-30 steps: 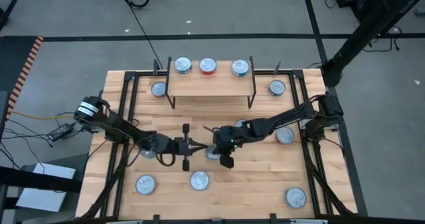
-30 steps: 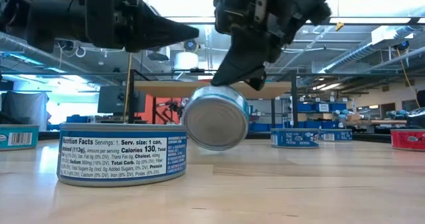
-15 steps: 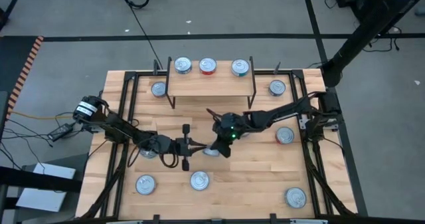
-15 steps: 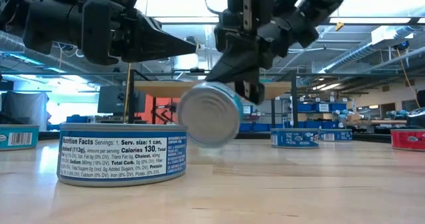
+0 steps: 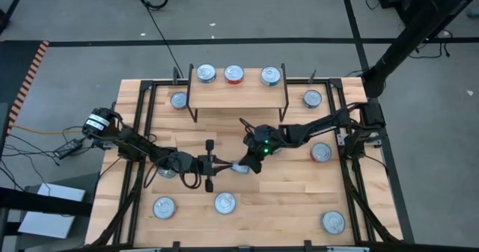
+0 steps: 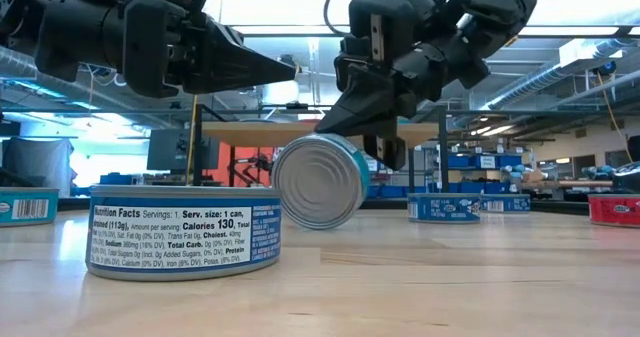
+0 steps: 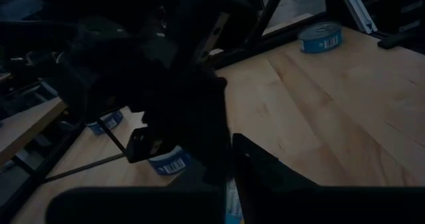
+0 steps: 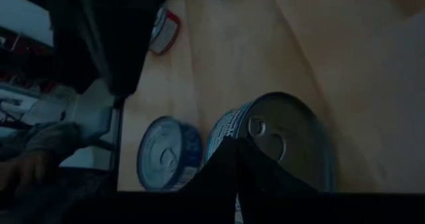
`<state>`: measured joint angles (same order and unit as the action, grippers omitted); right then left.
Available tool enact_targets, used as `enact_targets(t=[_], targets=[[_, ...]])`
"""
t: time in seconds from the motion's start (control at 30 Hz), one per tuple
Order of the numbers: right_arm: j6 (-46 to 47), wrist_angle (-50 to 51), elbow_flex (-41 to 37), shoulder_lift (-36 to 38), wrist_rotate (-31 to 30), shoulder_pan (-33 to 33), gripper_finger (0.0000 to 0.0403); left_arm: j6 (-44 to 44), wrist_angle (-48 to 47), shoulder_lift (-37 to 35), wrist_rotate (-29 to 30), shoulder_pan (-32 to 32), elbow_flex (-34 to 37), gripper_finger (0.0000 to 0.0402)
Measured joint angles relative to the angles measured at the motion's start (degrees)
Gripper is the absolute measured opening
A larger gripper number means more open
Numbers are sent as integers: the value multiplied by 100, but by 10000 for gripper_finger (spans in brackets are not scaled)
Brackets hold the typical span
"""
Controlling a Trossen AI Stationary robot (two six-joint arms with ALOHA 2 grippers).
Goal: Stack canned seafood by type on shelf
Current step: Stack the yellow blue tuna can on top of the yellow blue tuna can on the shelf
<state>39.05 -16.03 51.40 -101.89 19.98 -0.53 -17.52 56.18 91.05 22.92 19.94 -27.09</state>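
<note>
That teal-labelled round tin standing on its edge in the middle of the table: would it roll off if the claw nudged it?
Probably yes. The teal-labelled round tin stands on its curved rim, so a sideways nudge would likely roll it along the wooden slatted tabletop. Its short, wide shape suggests it could also flop flat. The right gripper, shut, sits at its upper edge; the shiny metal looks slippery.

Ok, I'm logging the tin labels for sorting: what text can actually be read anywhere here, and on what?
On the blue-labelled tin nearest the low camera:
"Nutrition Facts"
"Servings: 1, Serv. size: 1 can"
"(113g)"
"Calories 130"
Its finer nutrient lines are too small to read reliably.
Labels on the tilted teal tin and the far tins are unreadable.
</note>
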Motion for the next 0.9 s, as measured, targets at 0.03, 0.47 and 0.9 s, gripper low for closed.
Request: enact_targets(t=[0.03,0.47,0.9], targets=[[-2,4,0,0,-20,-25,11,0,-3,0,0,0,0,28],[-441,124,46,-11,-400,-255,108,170,-164,0,0,0,0,28],[-1804,1965,799,710,-1633,144,221,350,-163,0,-693,-7,22,3]])
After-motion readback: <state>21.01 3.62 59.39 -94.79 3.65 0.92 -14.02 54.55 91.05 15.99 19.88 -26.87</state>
